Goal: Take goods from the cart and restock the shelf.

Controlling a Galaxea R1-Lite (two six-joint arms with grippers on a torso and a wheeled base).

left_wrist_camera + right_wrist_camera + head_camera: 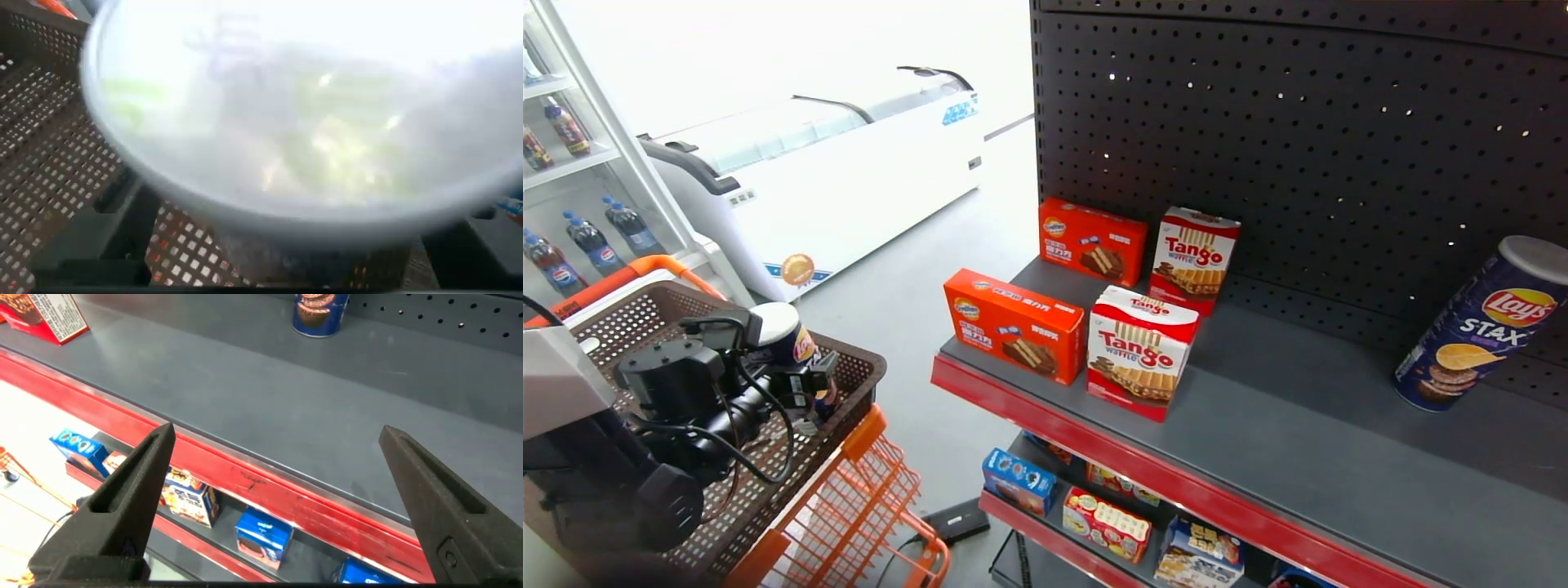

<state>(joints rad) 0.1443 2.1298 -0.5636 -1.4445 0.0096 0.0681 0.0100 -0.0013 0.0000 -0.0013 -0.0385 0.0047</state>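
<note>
My left gripper (805,377) hangs over the brown basket (858,367) on the orange cart (849,506), open around a dark chips can (786,333) with a white lid. In the left wrist view that lid (310,122) sits between the two black fingers (106,237). My right gripper (278,514) is open with nothing between its fingers, just above the red front edge (270,478) of the grey shelf (1298,425). Another chips can (1478,327) stands in front of the pegboard at the shelf's right.
Two orange boxes (1013,325) and two wafer boxes (1139,351) stand at the shelf's left end. The grey board between them and the upright can is bare. Small packs (1104,523) fill the lower shelf. A white freezer (833,180) and a drinks fridge (572,163) stand behind the cart.
</note>
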